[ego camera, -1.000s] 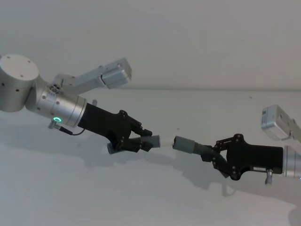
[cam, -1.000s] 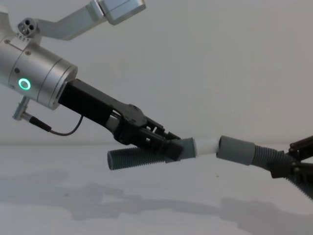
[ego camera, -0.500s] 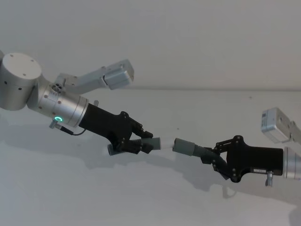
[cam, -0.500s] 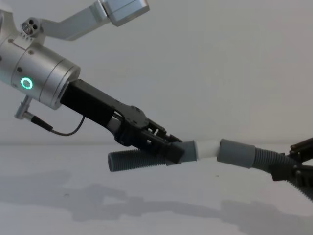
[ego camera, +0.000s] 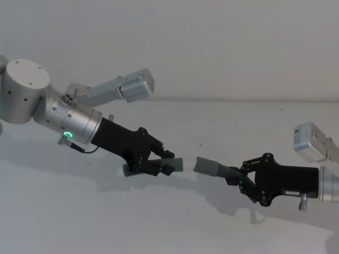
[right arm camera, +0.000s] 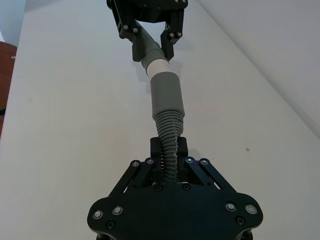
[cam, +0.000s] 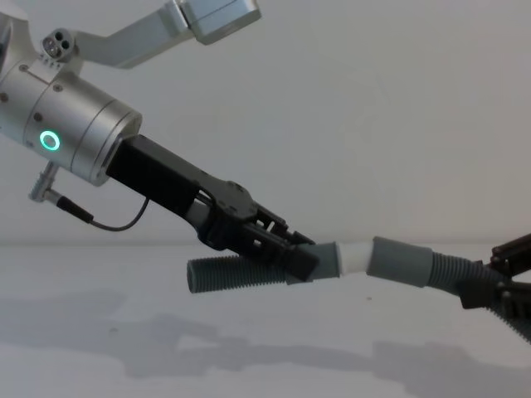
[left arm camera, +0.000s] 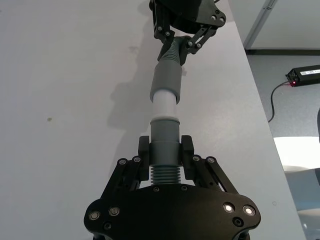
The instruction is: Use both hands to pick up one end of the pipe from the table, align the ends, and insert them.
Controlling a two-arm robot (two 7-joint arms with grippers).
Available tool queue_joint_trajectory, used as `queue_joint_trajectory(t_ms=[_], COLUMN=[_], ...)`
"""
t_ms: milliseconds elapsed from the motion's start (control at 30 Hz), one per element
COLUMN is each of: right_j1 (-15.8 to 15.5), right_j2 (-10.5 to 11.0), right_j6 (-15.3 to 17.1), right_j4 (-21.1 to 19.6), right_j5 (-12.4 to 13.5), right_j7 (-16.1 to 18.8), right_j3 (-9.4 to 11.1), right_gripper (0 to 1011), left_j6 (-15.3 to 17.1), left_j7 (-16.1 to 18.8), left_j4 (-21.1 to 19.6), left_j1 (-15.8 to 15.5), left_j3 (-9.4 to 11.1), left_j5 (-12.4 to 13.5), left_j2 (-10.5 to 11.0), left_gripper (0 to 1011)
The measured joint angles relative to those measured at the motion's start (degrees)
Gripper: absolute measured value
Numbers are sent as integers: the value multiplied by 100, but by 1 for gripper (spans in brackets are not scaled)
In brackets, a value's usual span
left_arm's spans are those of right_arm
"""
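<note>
Both pipe pieces are held in the air above the white table (ego camera: 159, 227). My left gripper (ego camera: 160, 162) (cam: 290, 253) (left arm camera: 165, 146) is shut on the short piece (cam: 232, 272) on its smooth cuff (left arm camera: 164, 132). My right gripper (ego camera: 237, 177) (right arm camera: 167, 149) is shut on the ribbed part of the long piece (cam: 452, 269). The short piece's white tip (cam: 357, 255) (left arm camera: 164, 105) sits in line with the long piece's wide cuff (cam: 402, 261) (right arm camera: 166, 95) and reaches into its mouth. Part of the tip still shows between the two cuffs.
The table's far edge meets a plain wall (ego camera: 222, 47). In the left wrist view the table's side edge drops to a floor with a black power box (left arm camera: 303, 76) and its cable. A brown surface (right arm camera: 6, 70) lies beyond the table's other side.
My left gripper has shifted toward the right one with the short piece. Less of the white tip shows outside the wide cuff than a second ago. The right gripper has hardly moved.
</note>
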Motion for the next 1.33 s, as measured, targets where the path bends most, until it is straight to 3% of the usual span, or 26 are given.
queue_joint_trajectory(t_ms=[1333], right_j1=[20], right_j2=[68], right_j6=[-30], right_j4=[-30], right_j5=[26], right_j7=[-20], right_j3=[-73], right_gripper=[147], left_j6=[62], left_j7=[107], left_j4=[-68], left_j1=[-49], left_j3=[91], left_j5=[-23], left_j2=[42], left_gripper=[349])
